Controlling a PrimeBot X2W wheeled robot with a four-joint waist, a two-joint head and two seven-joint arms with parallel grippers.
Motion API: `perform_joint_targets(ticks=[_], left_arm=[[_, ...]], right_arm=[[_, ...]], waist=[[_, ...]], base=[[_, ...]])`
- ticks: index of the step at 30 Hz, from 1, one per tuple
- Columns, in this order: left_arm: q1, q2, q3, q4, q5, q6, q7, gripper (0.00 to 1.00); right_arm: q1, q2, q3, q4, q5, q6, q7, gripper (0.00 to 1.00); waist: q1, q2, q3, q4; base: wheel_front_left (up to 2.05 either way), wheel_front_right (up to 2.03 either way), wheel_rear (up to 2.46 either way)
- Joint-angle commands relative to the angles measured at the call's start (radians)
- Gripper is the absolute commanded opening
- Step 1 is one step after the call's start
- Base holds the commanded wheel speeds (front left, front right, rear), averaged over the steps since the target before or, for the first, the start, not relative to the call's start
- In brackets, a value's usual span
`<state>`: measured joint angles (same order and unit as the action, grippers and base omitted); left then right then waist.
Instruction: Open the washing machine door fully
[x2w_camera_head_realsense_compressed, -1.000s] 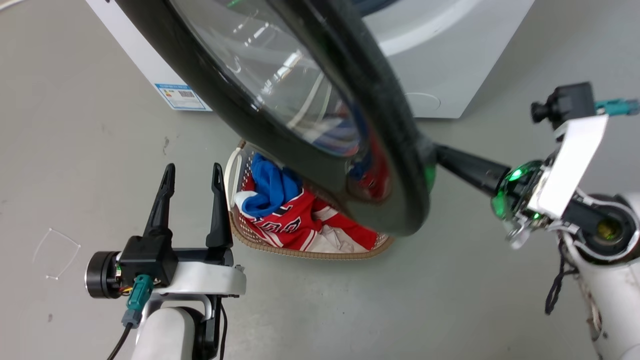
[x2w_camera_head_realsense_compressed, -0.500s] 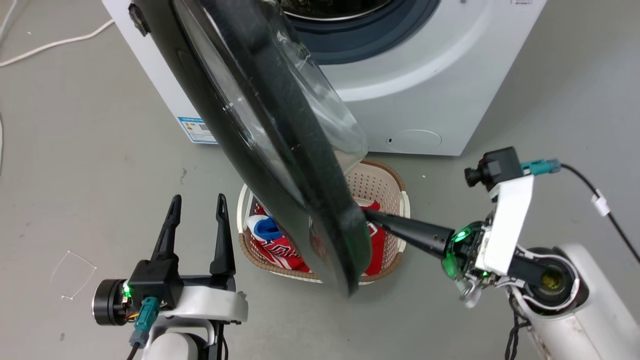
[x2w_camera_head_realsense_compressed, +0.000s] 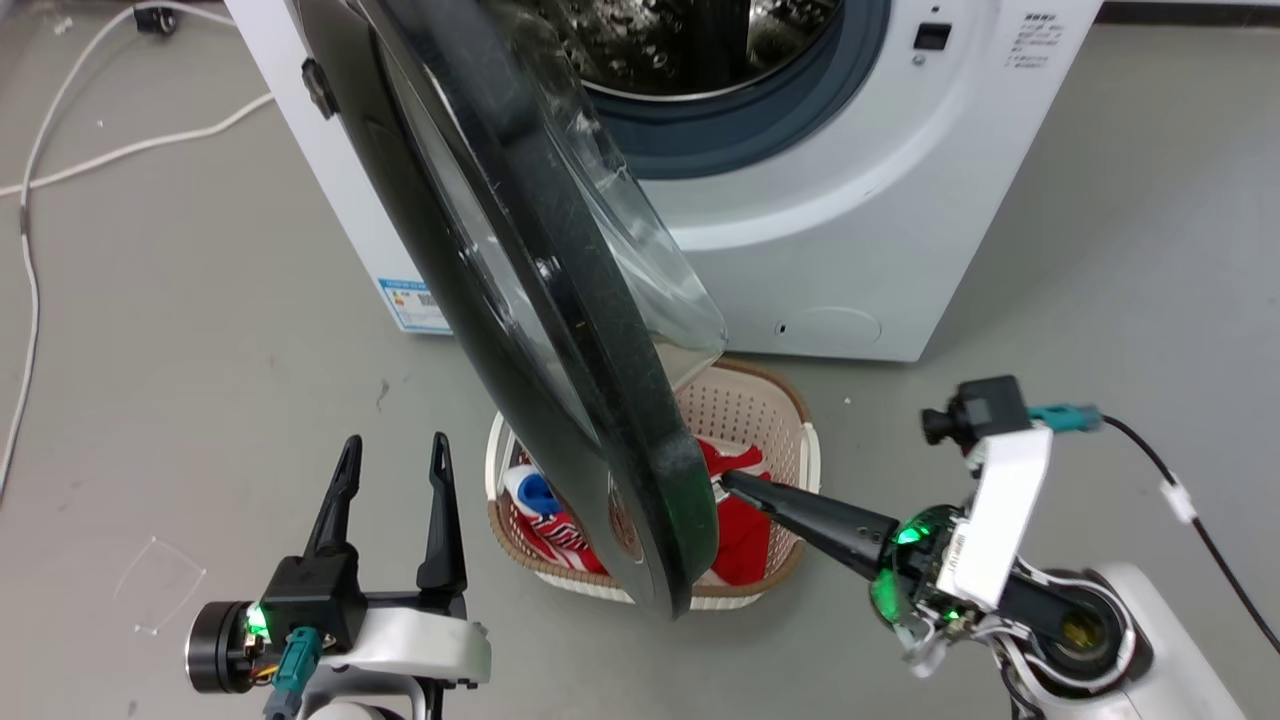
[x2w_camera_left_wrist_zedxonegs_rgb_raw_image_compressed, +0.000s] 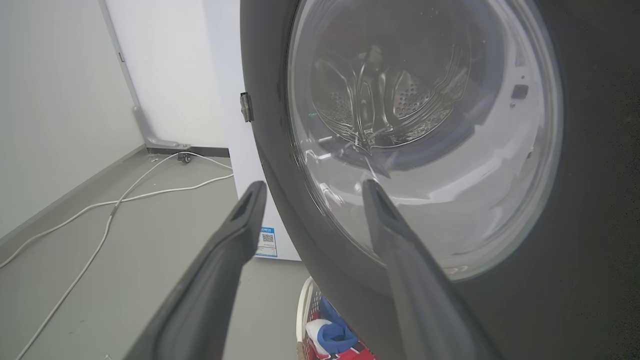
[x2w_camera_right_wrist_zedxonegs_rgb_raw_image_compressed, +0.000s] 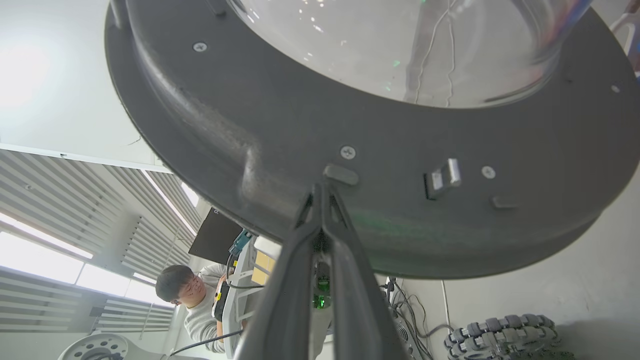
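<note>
Right gripper pressed together, tips against the inner rim of the half-open door. Left gripper spread, near-left.

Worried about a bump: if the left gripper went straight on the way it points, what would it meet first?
Probably the washing machine door: the left gripper aims at its black outer rim beside the glass, though depth is unclear.

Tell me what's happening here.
The robot is opening the washing machine door. Its right claw, shut, has its tips against the door's inner rim. The door stands swung well out, with the drum exposed. The left claw hangs open, holding nothing. A laundry basket sits below the door.
</note>
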<state>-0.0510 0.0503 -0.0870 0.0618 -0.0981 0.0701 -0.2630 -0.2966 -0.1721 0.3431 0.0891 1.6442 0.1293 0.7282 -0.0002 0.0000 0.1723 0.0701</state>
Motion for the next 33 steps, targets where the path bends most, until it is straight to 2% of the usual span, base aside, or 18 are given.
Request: perform_joint_targets(ticks=[1, 11, 17, 21, 26, 30, 33], left_arm=[[0.012, 0.000, 0.004, 0.003, 0.008, -0.002, -0.003, 1.00], [0.066, 0.000, 0.010, 0.010, 0.015, -0.006, -0.003, 1.00], [0.102, 0.000, 0.014, 0.010, 0.016, -0.009, -0.003, 1.00], [0.111, 0.000, 0.018, 0.004, 0.016, -0.010, -0.003, 1.00], [0.123, 0.000, 0.025, 0.000, 0.018, -0.009, -0.003, 1.00], [0.128, 0.000, 0.030, -0.002, 0.020, -0.009, -0.003, 1.00], [0.129, 0.000, 0.034, -0.006, 0.022, -0.009, -0.003, 1.00]], right_arm=[[0.030, -0.002, -0.016, -0.015, -0.014, 0.003, -0.024, 0.00], [0.168, 0.048, -0.186, -0.116, -0.057, 0.003, -0.273, 0.00], [0.244, 0.068, -0.269, -0.170, -0.143, 0.003, -0.460, 0.00], [0.282, 0.037, -0.288, -0.202, -0.306, 0.003, -0.637, 0.00], [0.322, -0.032, -0.204, -0.200, -0.582, 0.003, -0.921, 0.00], [0.333, -0.064, -0.206, -0.184, -0.818, 0.002, -0.991, 0.00], [0.345, -0.016, -0.272, -0.230, -1.066, 0.002, -0.992, 0.00]], waist=[[0.0002, 0.0000, -0.022, -0.007], [0.0002, 0.0000, -0.116, -0.032], [0.0002, 0.0000, -0.162, -0.046], [0.0002, 0.0000, -0.173, -0.053], [0.0002, 0.0000, -0.181, -0.063], [0.0002, 0.0000, -0.187, -0.069], [0.0002, 0.0000, -0.186, -0.074]], base=[[0.00, 0.00, 0.00], [0.00, 0.00, 0.00], [0.00, 0.00, 0.00], [0.00, 0.00, 0.00], [0.00, 0.00, 0.00], [0.00, 0.00, 0.00], [0.00, 0.00, 0.00]])
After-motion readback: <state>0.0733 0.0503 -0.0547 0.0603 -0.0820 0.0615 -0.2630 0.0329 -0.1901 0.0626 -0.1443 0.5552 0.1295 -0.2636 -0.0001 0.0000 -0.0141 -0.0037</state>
